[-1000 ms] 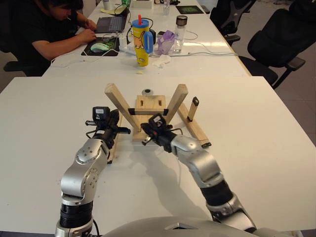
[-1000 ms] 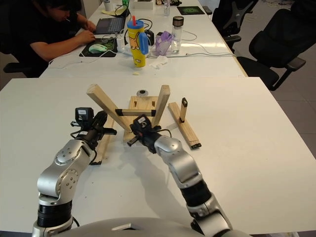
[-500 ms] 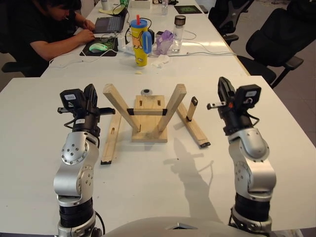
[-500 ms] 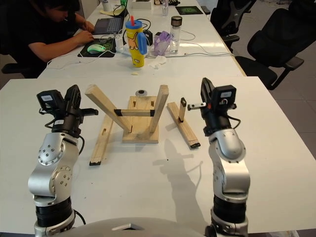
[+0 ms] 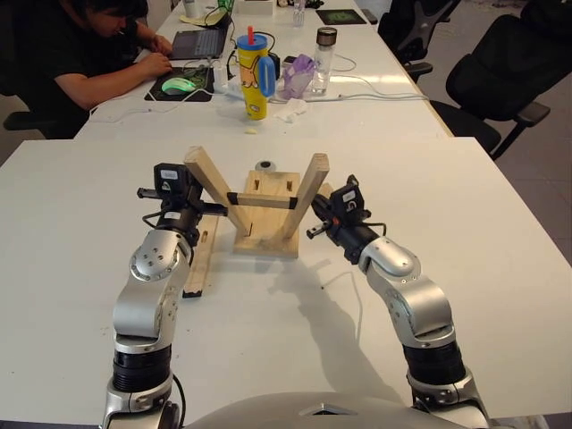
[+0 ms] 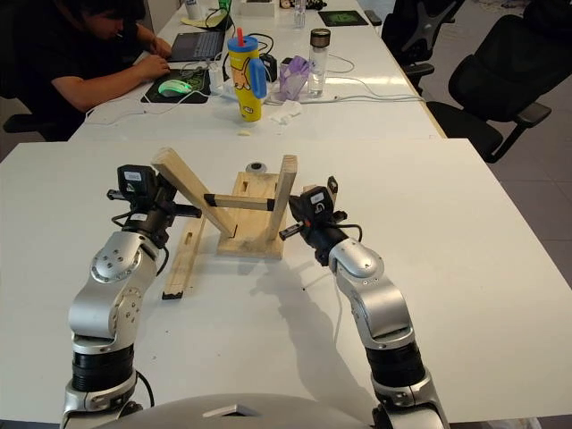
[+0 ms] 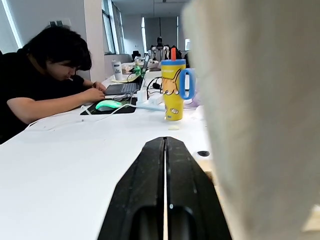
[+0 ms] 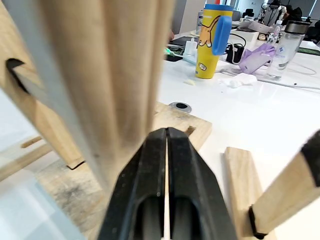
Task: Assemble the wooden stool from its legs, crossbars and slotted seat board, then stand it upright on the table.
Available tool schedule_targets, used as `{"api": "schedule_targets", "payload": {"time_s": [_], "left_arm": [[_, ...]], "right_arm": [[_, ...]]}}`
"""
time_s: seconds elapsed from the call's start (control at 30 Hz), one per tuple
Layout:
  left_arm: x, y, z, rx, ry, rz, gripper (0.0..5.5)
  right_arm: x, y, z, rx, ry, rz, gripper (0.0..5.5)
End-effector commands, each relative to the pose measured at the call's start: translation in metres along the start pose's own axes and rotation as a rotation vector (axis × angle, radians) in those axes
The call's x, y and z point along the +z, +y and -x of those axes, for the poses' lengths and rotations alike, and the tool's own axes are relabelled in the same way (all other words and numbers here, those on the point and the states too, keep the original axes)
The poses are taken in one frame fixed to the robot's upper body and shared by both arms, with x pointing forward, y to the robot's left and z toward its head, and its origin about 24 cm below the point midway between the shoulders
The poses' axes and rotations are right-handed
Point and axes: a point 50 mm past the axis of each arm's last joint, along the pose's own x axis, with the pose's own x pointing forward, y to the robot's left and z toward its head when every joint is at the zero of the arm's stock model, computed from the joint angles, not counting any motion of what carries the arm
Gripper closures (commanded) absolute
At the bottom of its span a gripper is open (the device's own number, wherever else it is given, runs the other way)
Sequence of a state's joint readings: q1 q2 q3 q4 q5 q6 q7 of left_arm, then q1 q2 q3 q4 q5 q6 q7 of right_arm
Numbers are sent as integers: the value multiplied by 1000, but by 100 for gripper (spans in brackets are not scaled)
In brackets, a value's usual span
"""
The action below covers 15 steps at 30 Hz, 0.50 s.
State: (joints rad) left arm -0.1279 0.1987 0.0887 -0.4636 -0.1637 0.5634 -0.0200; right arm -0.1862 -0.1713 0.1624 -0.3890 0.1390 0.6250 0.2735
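Left end effector: we find both fingers pressed together with only a thin seam between them, clenched on nothing. It sits just beside the outer face of the left leg; we cannot tell whether it touches the wood.

Right end effector: likewise clenched and carrying nothing, its tip close against the right leg. Contact cannot be confirmed.

The stool is part-built and upside down near the middle of the worktop. The seat board lies flat, slotted face up. Both legs named above stand in it, splayed outward, and one crossbar joins them a little above mid-height.

Parts not fitted: one loose leg lies flat on the worktop beside the seat board on the robot's left. A second loose leg lies on the robot's right, with a short black-tipped bar fitted into it and standing up from it.

We judge the work roughly half complete. Two legs and a crossbar are seated; outstanding are the two loose legs, one already holding the remaining bar, and turning the finished stool onto its feet
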Motion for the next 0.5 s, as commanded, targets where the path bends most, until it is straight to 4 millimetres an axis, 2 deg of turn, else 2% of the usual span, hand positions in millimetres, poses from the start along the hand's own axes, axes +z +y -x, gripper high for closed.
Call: {"api": "schedule_targets", "payload": {"time_s": [0.03,0.1,0.17,0.2,0.27,0.33,0.5], "left_arm": [[-18,55,-9,33,111,-57,547],[-29,72,-17,-67,214,-129,547],[-39,81,-18,-211,311,-167,547],[-43,80,-15,-339,364,-198,547],[-46,68,0,-686,458,-217,547],[-41,58,14,-911,550,-182,547],[-29,57,26,-1048,676,-185,547]], "right_arm": [[-2,-15,-7,-21,-9,-7,550],[-1,-20,-13,-9,-28,-8,550],[3,-21,-20,55,-65,-12,550],[7,-21,-24,92,-93,11,550],[11,-22,-28,160,-121,50,550],[17,-19,-28,238,-146,112,550],[21,-2,-25,446,-186,203,550]]}}
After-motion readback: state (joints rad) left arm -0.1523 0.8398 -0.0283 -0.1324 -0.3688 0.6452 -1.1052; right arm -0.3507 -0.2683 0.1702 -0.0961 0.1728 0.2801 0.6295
